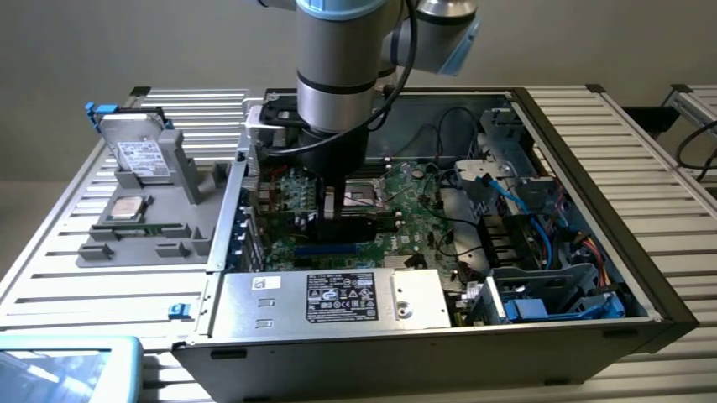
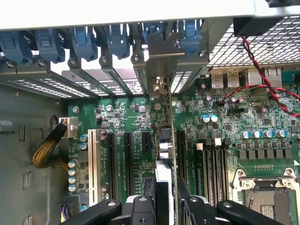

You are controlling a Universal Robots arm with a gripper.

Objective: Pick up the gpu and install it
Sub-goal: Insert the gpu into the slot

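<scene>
Tool gripping thin gpu, edge-on, upright

Work table: a silver surface of parallel metal slats, left bare along the exterior view's right. An open computer case is laid on its side across the middle and right. A grey moulded holder is set just beside it on the exterior view's left. A small blue clip is placed on the slats near the case's front corner, and a light-blue-framed flat item is seen at the lower left, its footing not discernible.
</scene>
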